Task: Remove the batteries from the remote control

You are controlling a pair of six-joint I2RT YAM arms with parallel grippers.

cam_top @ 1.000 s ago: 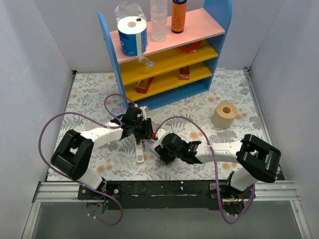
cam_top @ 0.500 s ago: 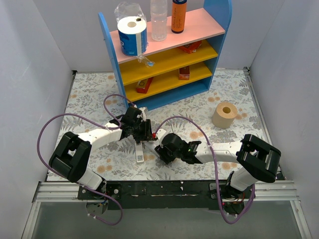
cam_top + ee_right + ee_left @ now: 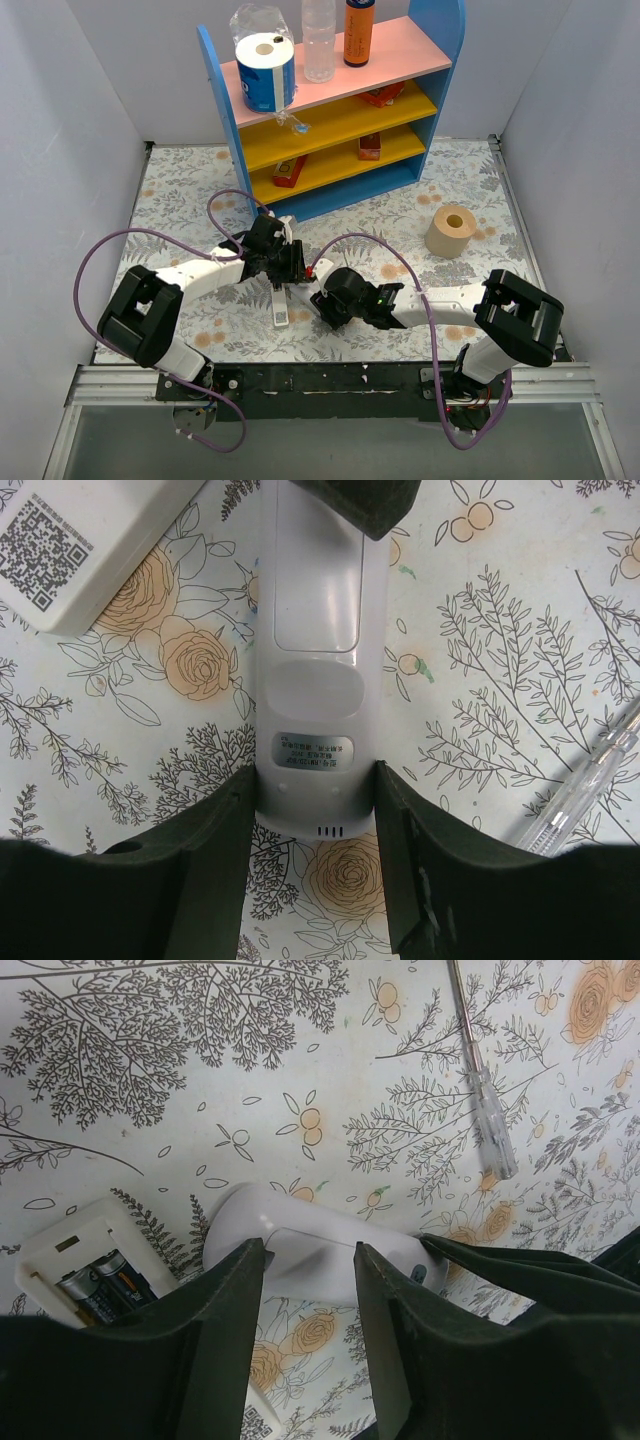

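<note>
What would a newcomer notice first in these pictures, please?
Probably the white remote lying face down mid-table: the right gripper clamps its end and the left gripper reaches over it. Next, two batteries showing in the open back of a second remote just beside it, with the bright shelf unit behind.

I'm working in a robotics lab test cell, not anyone's home. Plain white panels (image 3: 60,100) box in the space around my left gripper (image 3: 290,270) and right gripper (image 3: 320,297). Behind both grippers the arms bolt to a black mounting bar (image 3: 120,378), with purple cables (image 3: 360,237) looping loose. Under them lies a floral cloth (image 3: 180,180). Beyond them stands a toy-bright shelf (image 3: 222,100) of props, among them a paper roll (image 3: 265,70) and a clear bottle (image 3: 319,45).
</note>
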